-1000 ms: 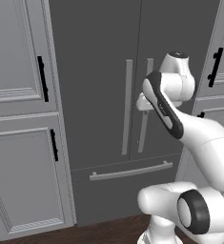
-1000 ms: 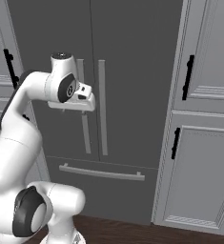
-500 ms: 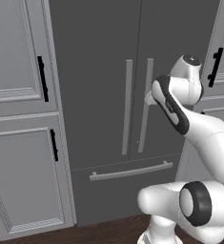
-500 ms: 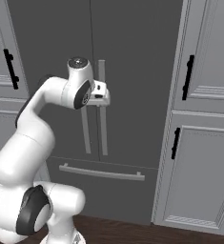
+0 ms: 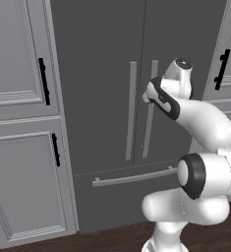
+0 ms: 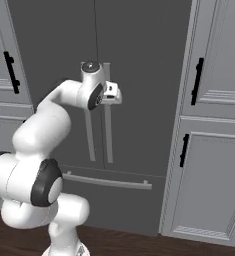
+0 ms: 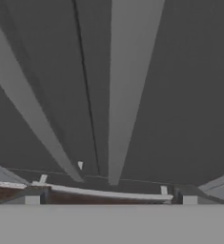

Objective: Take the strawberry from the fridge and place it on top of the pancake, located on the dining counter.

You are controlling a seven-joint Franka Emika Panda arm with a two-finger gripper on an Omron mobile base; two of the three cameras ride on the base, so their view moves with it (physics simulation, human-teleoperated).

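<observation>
A simulated kitchen, seen from the robot's base: at far left stand panelled grey cabinets [image 5: 18, 123] with black handles [image 5: 43, 81], one door above another. Next comes the fridge [image 5: 102, 59], tall and dark grey, its 2 upper doors closed along a thin centre seam and its contents hidden behind them. 2 long grey bar handles run upright either side of that seam, the left handle [image 5: 131, 110] standing clear and the right handle [image 5: 150, 123] partly covered by the robot's wrist. Below them a horizontal drawer handle [image 5: 134, 176] crosses the fridge's lower front. The white arm [image 5: 200, 118] reaches up from the base to the right handle, with the gripper [image 6: 114, 93] hanging in front of the bar at about its upper third in the right base view; whether its fingers are spread or closed cannot be told from these angles. The hand view looks down the fridge front, the right handle [image 7: 127, 90] running broad through the middle, the left handle [image 7: 35, 109] slanting beside it and the drawer handle [image 7: 108, 193] below. At far right, more grey cabinets [image 6: 214, 150] with black handles [image 6: 196, 80] flank the fridge above a dark wood floor [image 6: 139, 245].
</observation>
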